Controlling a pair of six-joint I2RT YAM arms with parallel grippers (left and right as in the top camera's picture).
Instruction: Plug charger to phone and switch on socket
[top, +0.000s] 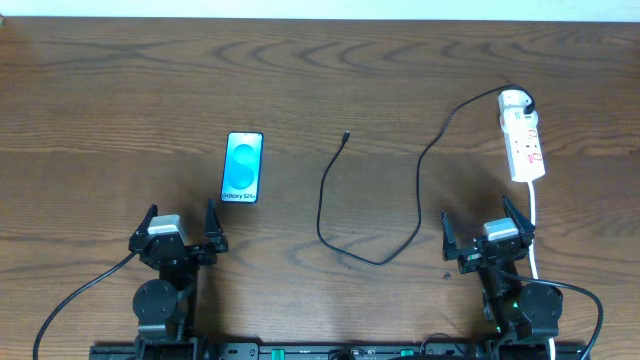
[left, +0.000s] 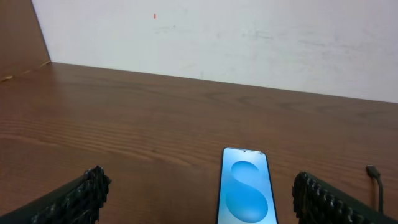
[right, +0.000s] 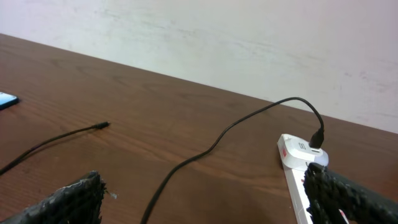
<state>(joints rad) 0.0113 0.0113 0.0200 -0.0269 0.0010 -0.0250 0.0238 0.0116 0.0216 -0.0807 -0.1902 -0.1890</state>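
The wooden table (top: 100, 80) fills the overhead view, and the phone (top: 242, 167) lies flat on its left half, screen up, long side running away from the arms.

Both arms sit folded low at the near edge. The left arm (top: 160, 295) is nearer than the phone and a little to its left, wrist level, pointing toward the far wall. Its left claw (top: 182, 214) is spread wide with nothing in it, stopping short of the phone's near end. From the left wrist camera the two fingers (left: 74, 199) frame the bottom corners, and the phone (left: 247, 186) lies between them, closer to the right one. The right arm (top: 510, 300) mirrors that pose well to the right of the phone. The right claw (top: 476, 210) is also wide and empty.

The charger (top: 320, 215) starts at a small tip (top: 346, 134) near the phone's right side, not touching it. It then loops toward the arms and curves away again, farther right. It ends in a black plug (top: 527, 102) seated in the rounded far end of the socket (top: 524, 140).

The socket lies far to the phone's right, roughly level with it, lengthwise like the phone. Its white cord (top: 535, 220) runs back past the right claw. From the right wrist camera the socket (right: 298, 162) sits just ahead of the right finger. The switch's position cannot be made out
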